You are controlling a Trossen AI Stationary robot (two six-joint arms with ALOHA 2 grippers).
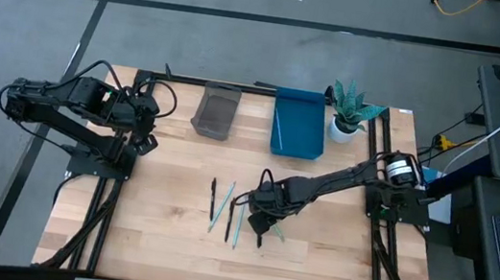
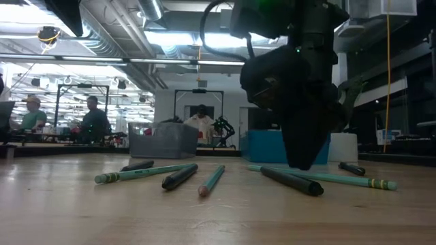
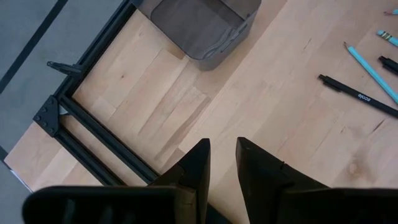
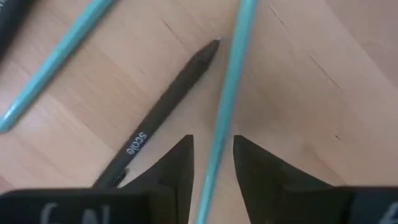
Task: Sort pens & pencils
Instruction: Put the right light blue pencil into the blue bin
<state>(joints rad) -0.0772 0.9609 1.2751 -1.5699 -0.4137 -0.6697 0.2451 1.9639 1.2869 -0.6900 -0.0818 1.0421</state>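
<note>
Several black pens and teal pencils lie flat on the wooden table near its middle, among them a black pen (image 1: 213,196) and a teal pencil (image 1: 222,206). My right gripper (image 1: 260,230) (image 4: 212,149) points down over them, open. Its fingers stand on either side of one teal pencil (image 4: 227,87) without touching it, low over the table (image 2: 300,163). A black pen (image 4: 168,106) lies beside that pencil, and a second teal pencil (image 4: 56,62) lies farther off. My left gripper (image 3: 222,155) waits near the table's far left corner (image 1: 140,130), open by a narrow gap.
A grey bin (image 1: 216,111) and a blue bin (image 1: 299,122) stand at the far edge; a teal pencil (image 1: 278,124) lies in the blue one. A potted plant (image 1: 351,110) is at the far right corner. People sit in the room behind (image 2: 92,122).
</note>
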